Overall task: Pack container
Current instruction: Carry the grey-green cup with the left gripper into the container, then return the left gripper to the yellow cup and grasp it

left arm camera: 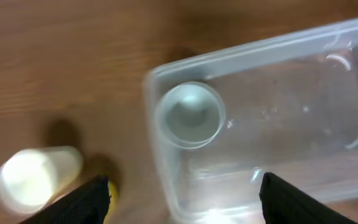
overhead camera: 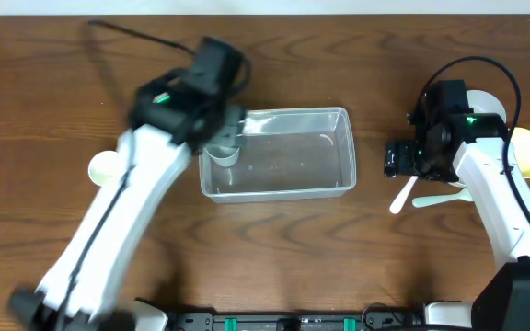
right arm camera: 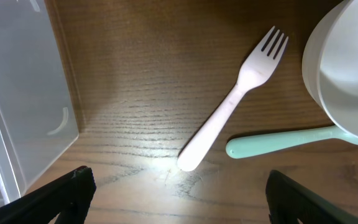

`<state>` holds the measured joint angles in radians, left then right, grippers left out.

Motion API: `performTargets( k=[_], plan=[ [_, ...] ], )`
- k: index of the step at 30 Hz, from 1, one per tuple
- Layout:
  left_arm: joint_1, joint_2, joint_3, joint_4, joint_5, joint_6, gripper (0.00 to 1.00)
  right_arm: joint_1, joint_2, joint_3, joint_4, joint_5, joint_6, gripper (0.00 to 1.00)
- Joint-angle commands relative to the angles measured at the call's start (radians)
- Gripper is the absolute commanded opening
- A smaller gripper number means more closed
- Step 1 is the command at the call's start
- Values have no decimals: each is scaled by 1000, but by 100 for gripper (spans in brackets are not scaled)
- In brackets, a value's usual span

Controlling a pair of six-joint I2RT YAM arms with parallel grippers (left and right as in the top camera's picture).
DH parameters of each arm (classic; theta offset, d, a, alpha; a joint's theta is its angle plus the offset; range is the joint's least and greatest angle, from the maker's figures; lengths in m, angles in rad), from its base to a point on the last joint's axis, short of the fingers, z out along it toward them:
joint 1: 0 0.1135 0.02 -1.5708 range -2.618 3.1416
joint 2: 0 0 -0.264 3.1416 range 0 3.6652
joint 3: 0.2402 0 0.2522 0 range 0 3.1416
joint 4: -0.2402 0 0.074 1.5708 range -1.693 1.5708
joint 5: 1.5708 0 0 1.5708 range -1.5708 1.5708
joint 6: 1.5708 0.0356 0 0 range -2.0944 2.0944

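Observation:
The clear container (overhead camera: 320,188) lies mid-table. A small grey cup (overhead camera: 222,152) stands upright in its left end; it also shows in the left wrist view (left arm camera: 189,116) inside the container (left arm camera: 303,93). My left gripper (left arm camera: 182,205) is open and empty above the container's left end. My right gripper (right arm camera: 179,202) is open and empty over bare table, just right of the container (right arm camera: 17,93). A white fork (right arm camera: 232,102) and a mint-green utensil handle (right arm camera: 278,141) lie below it; both show in the overhead view, the fork (overhead camera: 403,195) and handle (overhead camera: 440,199).
A pale yellow cup (overhead camera: 105,166) stands left of the container, seen at a slant in the left wrist view (left arm camera: 36,174). A white bowl (right arm camera: 347,68) sits right of the fork. A yellow bowl (overhead camera: 528,152) and white bowl (overhead camera: 486,103) are at far right.

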<state>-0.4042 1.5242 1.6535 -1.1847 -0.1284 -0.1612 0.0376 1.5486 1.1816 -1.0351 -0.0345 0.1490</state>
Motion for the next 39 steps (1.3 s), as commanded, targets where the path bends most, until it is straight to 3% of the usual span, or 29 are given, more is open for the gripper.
performTargets(
  k=[1, 4, 7, 19, 26, 32, 34, 37, 39],
  plan=[
    [82, -55, -4, -103, -53, -106, 78, -5, 2, 14, -1, -7, -5, 89],
    [172, -77, -43, -196, -51, -167, 78, -5, 2, 14, -1, -7, -5, 90],
    [238, -76, -127, -188, -27, -174, 78, -5, 2, 14, -2, -8, -5, 90],
    [363, -67, -609, 134, 55, -177, 78, -5, 2, 14, -5, -8, -5, 90],
    [394, -6, -736, 293, 55, -174, 77, -5, 2, 14, -8, -8, -5, 89],
    [394, 11, -735, 334, 53, -146, 50, -5, 2, 14, -14, -8, -5, 88],
    [394, 11, -735, 346, 53, -146, 46, -5, 2, 14, -14, -8, -5, 88],
    [394, 11, -732, 353, 53, -146, 26, -5, 2, 14, -14, -8, -5, 88],
    [394, 11, -724, 353, 53, -146, 19, -5, 2, 14, -14, -8, -4, 87]
  ],
)
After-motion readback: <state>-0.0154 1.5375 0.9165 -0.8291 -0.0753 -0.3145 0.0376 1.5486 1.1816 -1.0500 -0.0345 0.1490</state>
